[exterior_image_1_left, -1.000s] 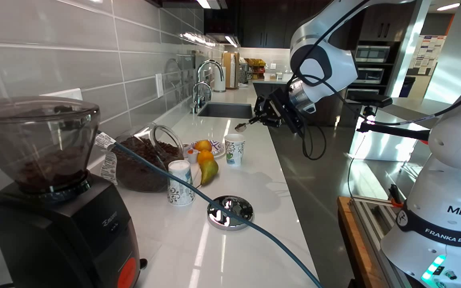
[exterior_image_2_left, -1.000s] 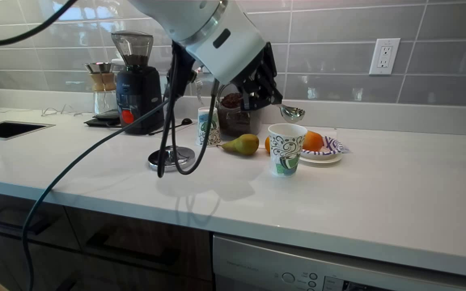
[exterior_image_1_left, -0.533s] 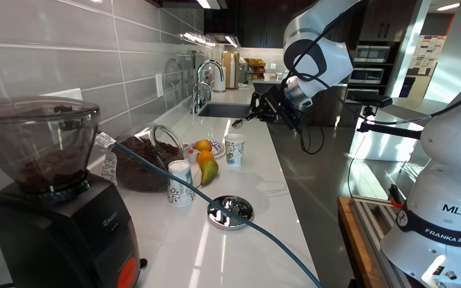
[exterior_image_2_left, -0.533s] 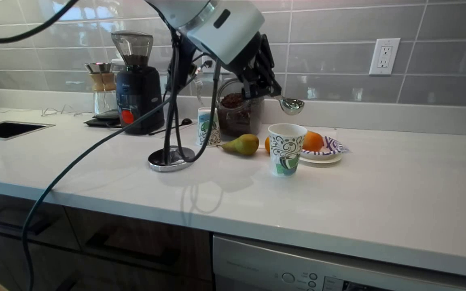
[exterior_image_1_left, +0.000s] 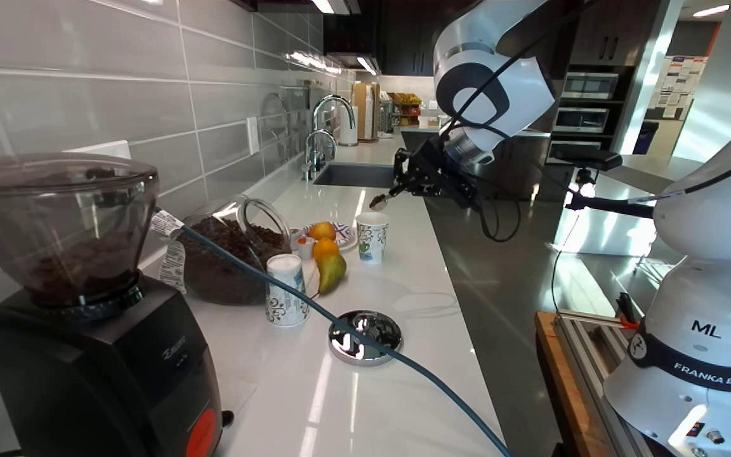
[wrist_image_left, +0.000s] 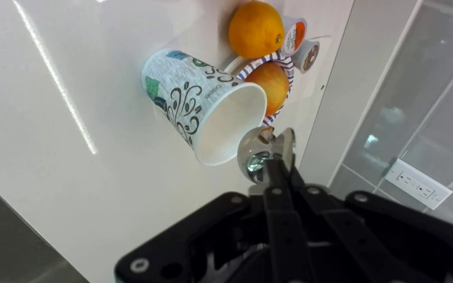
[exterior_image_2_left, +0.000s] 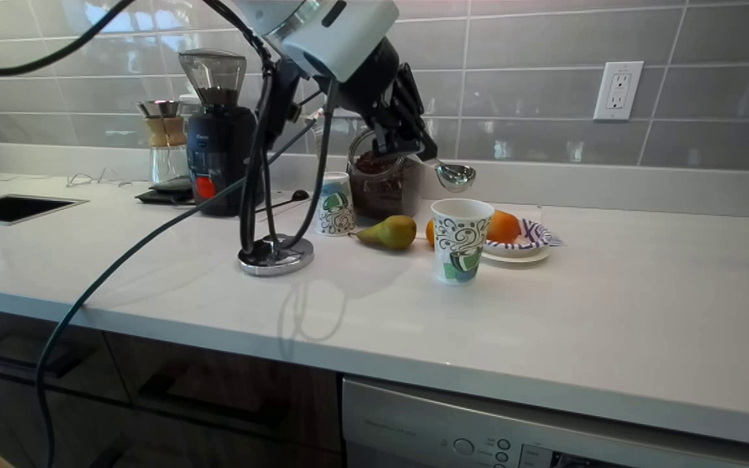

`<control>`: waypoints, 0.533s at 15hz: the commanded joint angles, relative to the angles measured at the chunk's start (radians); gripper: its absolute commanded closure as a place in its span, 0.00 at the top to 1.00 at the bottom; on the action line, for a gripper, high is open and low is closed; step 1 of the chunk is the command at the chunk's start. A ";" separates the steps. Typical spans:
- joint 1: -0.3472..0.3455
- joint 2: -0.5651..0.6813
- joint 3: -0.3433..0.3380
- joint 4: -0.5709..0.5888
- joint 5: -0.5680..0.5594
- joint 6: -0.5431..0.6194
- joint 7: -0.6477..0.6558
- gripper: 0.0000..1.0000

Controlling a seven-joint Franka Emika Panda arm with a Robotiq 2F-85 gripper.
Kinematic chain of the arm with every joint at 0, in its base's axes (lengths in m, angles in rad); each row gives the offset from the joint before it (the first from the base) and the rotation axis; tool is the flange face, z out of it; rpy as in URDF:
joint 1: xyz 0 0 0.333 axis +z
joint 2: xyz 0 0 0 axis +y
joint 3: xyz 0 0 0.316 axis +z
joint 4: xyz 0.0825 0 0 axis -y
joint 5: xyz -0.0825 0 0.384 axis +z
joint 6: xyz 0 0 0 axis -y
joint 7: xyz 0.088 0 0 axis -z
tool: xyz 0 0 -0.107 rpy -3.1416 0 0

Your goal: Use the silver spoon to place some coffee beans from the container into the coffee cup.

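My gripper [exterior_image_2_left: 431,155] is shut on the handle of the silver spoon [exterior_image_2_left: 456,177], pointing down at a slant. The spoon hangs just above the rim of the coffee cup [exterior_image_2_left: 459,250], a white patterned paper cup upright on the counter; they look apart. Dark coffee beans [exterior_image_1_left: 378,201] show in the spoon's bowl in an exterior view. In the wrist view the bowl's shiny back faces me, hiding most of its load, and the cup's visible inside is white. The container [exterior_image_2_left: 408,190], a clear glass jar with dark beans, stands by the wall behind the gripper.
A pear [exterior_image_2_left: 387,233], oranges [exterior_image_2_left: 503,227] and a patterned plate [exterior_image_2_left: 534,237] lie around the cup. Another paper cup [exterior_image_1_left: 287,298] stands by the jar. A chrome round base [exterior_image_1_left: 365,336], the black grinder [exterior_image_1_left: 105,368] and a blue cable [exterior_image_1_left: 429,374] are on that side. The tiled wall runs behind.
In an exterior view the spoon has risen, then shifted left and slightly down, coming over the cup. Its bowl has tilted, so the dark beans show more plainly. The cup has not moved.
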 commanded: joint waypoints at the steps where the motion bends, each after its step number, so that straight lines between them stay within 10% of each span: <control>1: -0.095 -0.012 0.109 0.019 0.000 0.040 -0.012 0.01; 8: -0.297 -0.054 0.313 0.019 -0.001 0.040 -0.068 0.01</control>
